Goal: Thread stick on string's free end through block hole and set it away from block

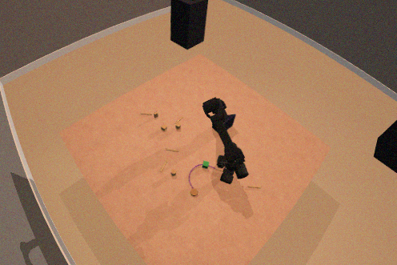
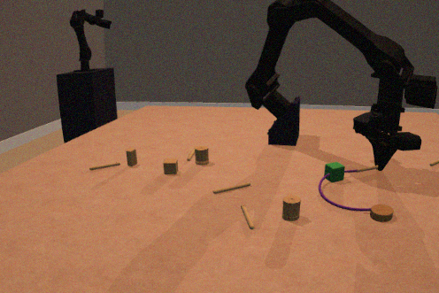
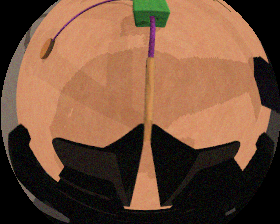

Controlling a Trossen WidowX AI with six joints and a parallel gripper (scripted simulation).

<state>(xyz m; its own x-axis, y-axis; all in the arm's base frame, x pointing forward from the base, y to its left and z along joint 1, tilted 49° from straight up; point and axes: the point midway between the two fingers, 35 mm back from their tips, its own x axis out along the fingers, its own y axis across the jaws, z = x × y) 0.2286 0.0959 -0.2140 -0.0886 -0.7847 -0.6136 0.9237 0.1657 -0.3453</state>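
The green block [image 1: 205, 164] [image 2: 335, 172] [image 3: 151, 11] stands on the table. The purple string [image 1: 190, 177] [image 2: 325, 196] [image 3: 75, 19] curves from the round wooden button [image 1: 194, 192] [image 2: 381, 212] [image 3: 47, 48] to one side of the block and comes out of the other side, so it runs through the hole. The wooden stick [image 2: 366, 169] [image 3: 149, 95] on its end is wholly outside the block, with a short length of string between them. My gripper [image 2: 381, 167] [image 3: 147, 128] is shut on the far end of this stick, low over the table. In the top view the arm hides the fingertips.
A loose stick [image 1: 254, 187] [image 2: 435, 163] lies beyond the gripper. Two more sticks [image 2: 232, 188] [image 2: 248, 217] and a wooden cylinder [image 1: 173, 174] [image 2: 291, 208] lie on the button's other side. Farther off are several small wooden pieces, among them a cube [image 2: 170, 166], and sticks.
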